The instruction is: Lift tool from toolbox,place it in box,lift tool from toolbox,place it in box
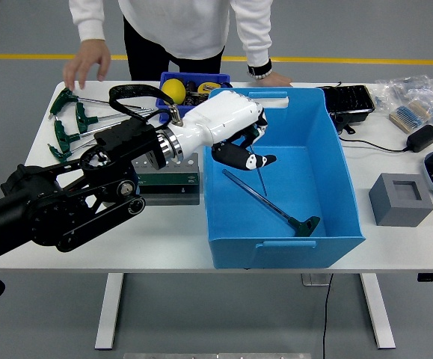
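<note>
The robot's white-shelled left hand (240, 142) hangs over the open blue plastic box (336, 187), fingers clenched around a thin metal rod tool (261, 178) that points down into it. Another long green-handled T-wrench (272, 207) lies on the box floor. The green toolbox block (173, 178) sits just left of the box.

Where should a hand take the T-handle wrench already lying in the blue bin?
Probably by the long bare shaft of the T-handle wrench, coming straight down from above. It lies flat on the floor of the blue bin, and its green handle sits tight against the near wall.
</note>
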Motion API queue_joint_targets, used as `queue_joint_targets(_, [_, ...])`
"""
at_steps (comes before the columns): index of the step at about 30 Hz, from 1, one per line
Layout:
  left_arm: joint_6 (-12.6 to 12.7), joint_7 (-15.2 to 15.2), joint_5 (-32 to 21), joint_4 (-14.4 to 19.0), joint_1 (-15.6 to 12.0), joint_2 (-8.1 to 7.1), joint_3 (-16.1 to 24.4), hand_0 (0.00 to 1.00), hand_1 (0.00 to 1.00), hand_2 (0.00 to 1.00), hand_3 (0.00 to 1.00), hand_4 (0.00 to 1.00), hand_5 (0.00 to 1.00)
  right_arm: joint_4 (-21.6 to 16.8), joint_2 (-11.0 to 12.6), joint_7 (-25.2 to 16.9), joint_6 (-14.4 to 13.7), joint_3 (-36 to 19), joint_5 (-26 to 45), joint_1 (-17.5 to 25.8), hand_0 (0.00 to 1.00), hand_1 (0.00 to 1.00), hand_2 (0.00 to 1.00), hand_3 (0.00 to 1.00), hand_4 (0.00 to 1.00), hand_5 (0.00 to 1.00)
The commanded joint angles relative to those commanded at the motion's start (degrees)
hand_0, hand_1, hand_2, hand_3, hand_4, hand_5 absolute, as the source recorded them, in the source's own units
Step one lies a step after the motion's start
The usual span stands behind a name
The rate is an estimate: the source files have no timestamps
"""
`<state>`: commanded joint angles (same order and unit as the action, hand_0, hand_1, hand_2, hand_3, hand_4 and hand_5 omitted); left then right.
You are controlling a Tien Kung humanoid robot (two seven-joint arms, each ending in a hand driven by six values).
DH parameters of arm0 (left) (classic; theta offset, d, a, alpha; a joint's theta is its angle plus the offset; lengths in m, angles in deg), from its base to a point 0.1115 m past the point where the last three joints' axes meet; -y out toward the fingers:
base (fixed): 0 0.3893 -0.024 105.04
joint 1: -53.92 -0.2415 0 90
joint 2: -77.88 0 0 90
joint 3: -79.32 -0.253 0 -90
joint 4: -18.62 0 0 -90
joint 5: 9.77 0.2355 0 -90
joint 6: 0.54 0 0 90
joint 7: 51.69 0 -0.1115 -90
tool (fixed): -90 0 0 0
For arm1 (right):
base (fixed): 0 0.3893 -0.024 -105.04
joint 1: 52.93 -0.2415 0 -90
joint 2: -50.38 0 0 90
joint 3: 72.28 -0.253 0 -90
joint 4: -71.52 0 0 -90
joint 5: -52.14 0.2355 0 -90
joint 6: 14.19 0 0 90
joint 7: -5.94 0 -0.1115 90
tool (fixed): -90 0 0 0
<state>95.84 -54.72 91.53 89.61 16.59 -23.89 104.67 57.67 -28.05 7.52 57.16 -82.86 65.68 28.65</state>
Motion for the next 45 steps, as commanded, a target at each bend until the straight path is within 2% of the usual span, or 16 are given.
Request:
queue_joint_targets(2, [-1.1, -0.1, -1.1, -1.3, 0.0, 1.06, -1.0, 0.139, 0.086, 0.151, 0.235, 0.866, 0.575, 0.0, 0.1, 0.1, 0.0, -0.1, -0.2, -0.1, 0.677, 0.641, 0.713, 0.562, 0.790, 0.719])
queue_joint_targets(3, [-1.3, -0.2, -1.6, -1.7, 0.0, 1.32, -1.2, 0.268, 0.322, 0.479, 0.564, 0.914, 0.608, 0.0, 0.1, 0.1, 0.0, -0.1, -0.2, -0.1, 0.677, 0.639, 0.712, 0.562, 0.791, 0.720])
queue_joint_targets(8, [-2.7, 0.4, -2.7, -2.1, -0.6, 2.25, -2.1, 0.268, 0.322, 0.479, 0.564, 0.914, 0.608, -0.1, 0.2, 0.1, 0.1, 0.0, -0.2, -0.1, 0.677, 0.639, 0.712, 0.562, 0.791, 0.720])
queue_joint_targets(9, [-2.7, 0.4, -2.8, -1.9, -0.9, 2.33, -2.0, 0.365, 0.471, 0.689, 0.761, 0.931, 0.635, -0.1, 0.2, 0.1, 0.1, 0.0, -0.2, 0.0, 0.677, 0.640, 0.712, 0.562, 0.792, 0.721])
queue_joint_targets(14, [-3.1, 0.7, -2.8, -0.9, -1.4, 2.40, -1.6, 0.365, 0.471, 0.689, 0.761, 0.931, 0.635, -0.1, 0.1, 0.4, 0.0, -0.5, -1.2, 0.2, 0.677, 0.640, 0.712, 0.562, 0.792, 0.721])
queue_joint_targets(15, [-3.1, 0.7, -2.8, -0.8, -1.5, 2.32, -1.4, 0.474, 0.643, 0.857, 0.807, 0.932, 0.640, -0.1, 0.1, 0.4, 0.0, -0.6, -1.3, 0.3, 0.679, 0.640, 0.712, 0.563, 0.791, 0.719])
queue_joint_targets(20, [-2.6, 0.4, -2.4, -0.8, -2.5, 1.78, 0.5, 0.474, 0.643, 0.857, 0.807, 0.932, 0.640, -0.1, 0.0, 0.6, 0.0, -0.8, -1.5, 0.6, 0.679, 0.640, 0.712, 0.563, 0.791, 0.719])
queue_joint_targets(21, [-2.2, 0.2, -2.5, -0.7, -2.9, 1.65, 1.5, 0.725, 0.803, 0.975, 0.874, 0.935, 0.645, -0.1, 0.0, 0.6, -0.1, -0.9, -1.6, 0.6, 0.678, 0.640, 0.712, 0.563, 0.793, 0.720])
queue_joint_targets(24, [-0.5, -0.8, -3.1, -0.4, -4.4, 1.46, 4.4, 0.725, 0.803, 0.975, 0.874, 0.935, 0.645, -0.1, 0.0, 0.6, -0.1, -0.8, -1.5, 0.8, 0.678, 0.640, 0.712, 0.563, 0.793, 0.720])
queue_joint_targets(26, [1.2, -2.0, -4.4, -0.1, -6.0, 1.57, 7.5, 0.725, 0.803, 0.975, 0.874, 0.935, 0.645, -0.1, -0.1, 0.6, -0.1, -0.8, -1.4, 0.8, 0.678, 0.640, 0.712, 0.563, 0.793, 0.720])
queue_joint_targets(27, [2.0, -2.5, -5.3, 0.1, -6.8, 1.69, 8.9, 0.776, 0.832, 0.990, 0.887, 0.943, 0.661, 0.0, -0.1, 0.5, -0.1, -0.8, -1.4, 0.8, 0.679, 0.640, 0.713, 0.562, 0.794, 0.721])
queue_joint_targets(29, [3.8, -3.8, -9.0, 1.0, -9.3, 2.07, 13.7, 0.776, 0.832, 0.990, 0.887, 0.943, 0.661, 0.0, -0.1, 0.4, -0.1, -0.6, -1.0, 0.8, 0.679, 0.640, 0.713, 0.562, 0.794, 0.721])
queue_joint_targets(32, [5.1, -4.7, -15.3, 2.6, -12.9, 2.54, 20.1, 0.776, 0.832, 0.990, 0.887, 0.943, 0.661, 0.0, -0.1, 0.3, -0.1, -0.5, -0.8, 0.6, 0.679, 0.640, 0.713, 0.562, 0.794, 0.721])
queue_joint_targets(33, [5.1, -4.8, -17.5, 3.5, -14.3, 2.72, 22.3, 0.764, 0.806, 0.955, 0.852, 0.939, 0.672, 0.0, -0.2, 0.2, -0.1, -0.3, -0.5, 0.5, 0.679, 0.641, 0.713, 0.562, 0.793, 0.722])
queue_joint_targets(41, [5.1, -5.4, -36.5, 9.1, -25.1, 2.38, 39.1, 0.742, 0.769, 0.924, 0.817, 0.929, 0.682, 0.1, -0.2, -0.4, 0.2, 0.5, 1.0, -0.1, 0.679, 0.640, 0.714, 0.562, 0.793, 0.722])
queue_joint_targets(45, [4.5, -5.9, -46.2, 11.8, -31.0, 4.09, 47.8, 0.727, 0.739, 0.894, 0.804, 0.918, 0.712, 0.3, -0.3, -0.7, 0.3, 0.7, 1.6, 0.0, 0.678, 0.640, 0.715, 0.562, 0.792, 0.723])
